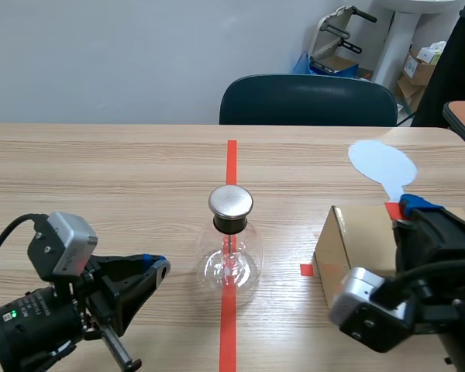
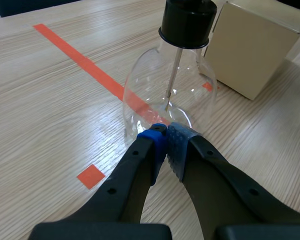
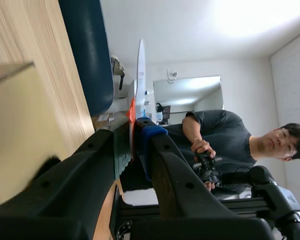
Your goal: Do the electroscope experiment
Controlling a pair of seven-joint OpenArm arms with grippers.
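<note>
Two sets of jaws flank the electroscope [image 1: 231, 252], which stands mid-surface on the red tape [image 1: 231, 159]. Clenched empty, the left jaws sit just beside its glass; the right jaws grasp a pale paddle [image 1: 381, 163] by its red handle [image 1: 390, 208]. Next, I reckon: carry the paddle to the metal cap [image 1: 231, 201].

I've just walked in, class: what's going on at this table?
The right gripper is shut on the red handle of a pale flat paddle, holding it up by a cardboard box. The electroscope flask, metal cap on top, stands on the red tape line. The left gripper is shut on nothing, right beside the flask's glass.
</note>
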